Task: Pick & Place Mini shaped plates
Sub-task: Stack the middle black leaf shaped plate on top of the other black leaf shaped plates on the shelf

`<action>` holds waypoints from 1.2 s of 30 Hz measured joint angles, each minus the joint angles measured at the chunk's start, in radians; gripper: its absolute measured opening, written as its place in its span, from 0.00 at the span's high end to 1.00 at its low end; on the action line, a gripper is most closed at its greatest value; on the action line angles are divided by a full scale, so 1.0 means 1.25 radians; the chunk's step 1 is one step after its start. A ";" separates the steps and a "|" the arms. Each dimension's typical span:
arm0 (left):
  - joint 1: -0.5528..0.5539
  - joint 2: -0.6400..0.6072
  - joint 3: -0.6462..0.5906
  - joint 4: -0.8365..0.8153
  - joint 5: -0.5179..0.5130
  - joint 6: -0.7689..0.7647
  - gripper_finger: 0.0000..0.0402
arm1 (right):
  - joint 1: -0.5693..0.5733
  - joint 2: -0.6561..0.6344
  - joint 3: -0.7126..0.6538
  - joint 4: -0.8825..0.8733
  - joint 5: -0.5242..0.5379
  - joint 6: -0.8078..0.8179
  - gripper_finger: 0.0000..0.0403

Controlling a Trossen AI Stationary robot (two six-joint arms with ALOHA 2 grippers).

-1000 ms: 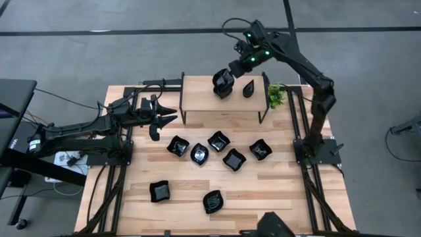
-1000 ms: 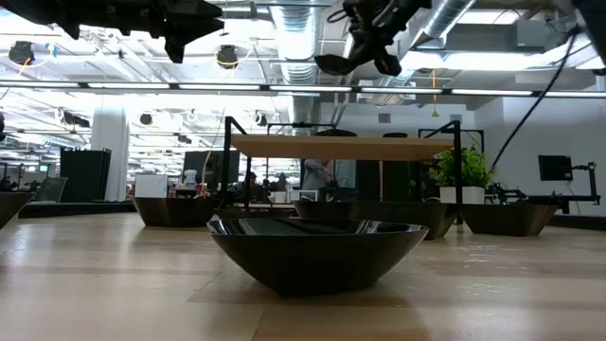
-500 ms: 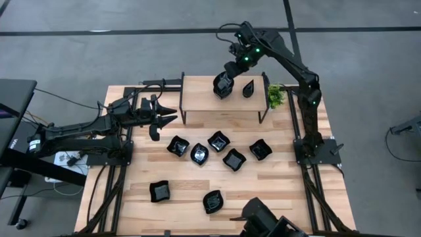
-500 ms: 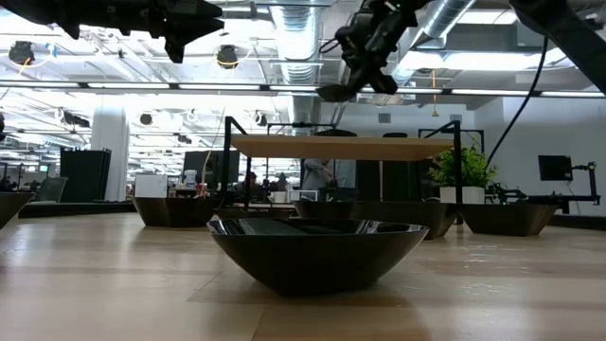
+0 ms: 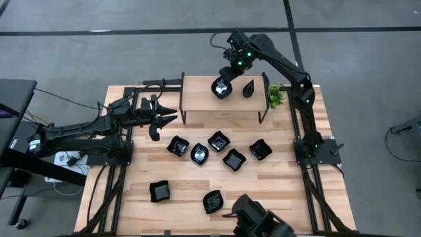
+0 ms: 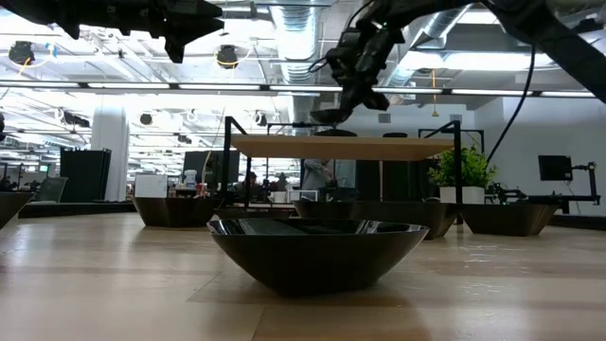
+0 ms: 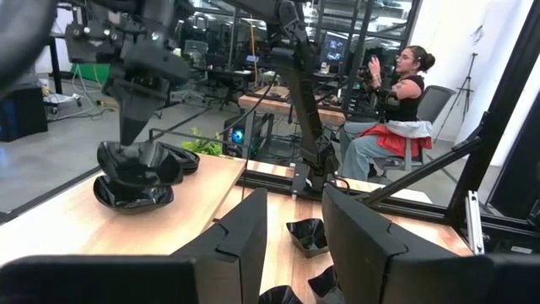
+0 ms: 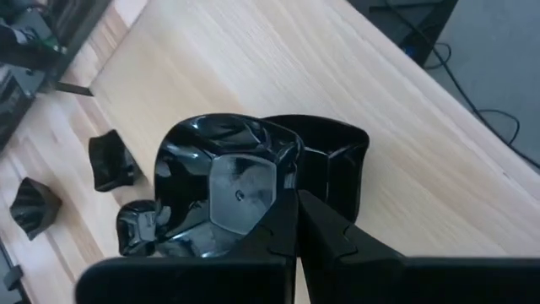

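Seven plates are left on the surface, well apart from the shelf, and three more are at the shelf itself. At far left the left tool is held idle above the surface's left edge beside the shelf, its fingers spread and empty, as the left wrist view shows. On the shelf a wavy-edged plate is gripped at its rim by the right tool, whose fingers are closed together on that thin edge in the right wrist view. Directly beneath it another plate is seen resting on the shelf, so stacking appears to be under way. A rim pinch on glossy ware is judged insecure: a slight tilt could let the held plate slip or land crooked on the one below. If release comes while the two are misaligned, the upper plate could slide off and knock the teardrop plate just beside it, or be pushed toward the plant at the shelf's right end. Pressing down too hard could shove the lower plate along the smooth wood.
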 joint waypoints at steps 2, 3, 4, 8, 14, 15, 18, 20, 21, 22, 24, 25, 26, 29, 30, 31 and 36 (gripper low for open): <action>0.000 0.000 0.000 0.000 0.000 0.000 0.71 | 0.000 0.008 0.000 0.000 -0.001 -0.007 1.00; 0.000 0.000 0.000 0.000 0.000 0.000 0.71 | 0.000 0.008 0.000 -0.003 0.000 -0.010 1.00; 0.000 0.000 0.000 0.000 0.000 0.000 0.71 | -0.002 0.008 0.000 -0.006 0.006 -0.011 1.00; 0.000 0.000 0.000 0.001 0.000 0.000 0.71 | -0.008 0.008 0.000 -0.002 0.022 -0.013 1.00; 0.000 0.000 0.000 0.002 0.000 0.000 0.71 | -0.014 0.008 0.000 -0.007 0.041 -0.011 1.00; 0.000 0.000 0.000 0.002 0.000 0.000 0.71 | -0.013 0.008 0.000 0.001 0.042 -0.011 1.00; 0.000 0.000 0.000 0.003 0.000 0.000 0.71 | -0.013 0.008 0.000 0.001 0.041 -0.006 1.00; 0.000 0.000 0.000 0.005 0.000 0.000 0.71 | -0.015 0.008 0.000 -0.001 0.039 -0.004 1.00; 0.000 0.000 0.000 0.005 0.000 0.000 0.71 | -0.014 0.008 0.000 -0.001 0.040 -0.004 1.00; 0.000 0.000 0.000 0.005 0.000 0.000 0.71 | -0.014 0.008 0.000 -0.001 0.040 -0.004 1.00; 0.000 0.000 0.000 0.005 0.000 0.000 0.71 | -0.013 0.008 0.000 -0.002 0.042 -0.004 1.00; 0.000 0.000 0.000 0.005 0.000 0.000 0.71 | -0.012 0.008 0.000 -0.002 0.042 -0.004 1.00; 0.000 0.000 0.000 0.005 0.000 0.000 0.71 | -0.012 0.008 0.000 -0.002 0.042 -0.004 1.00; 0.000 0.000 0.000 0.005 0.000 0.000 0.71 | -0.011 0.008 0.000 -0.002 0.056 -0.003 1.00; 0.000 0.000 0.000 0.005 0.000 0.000 0.71 | -0.012 0.008 0.000 -0.002 0.057 -0.004 1.00; 0.000 0.000 0.000 0.005 0.000 0.000 0.71 | -0.012 0.008 0.000 -0.002 0.057 -0.004 1.00; 0.000 0.000 0.000 0.010 0.000 0.000 0.71 | -0.012 0.008 0.000 -0.002 0.060 -0.004 1.00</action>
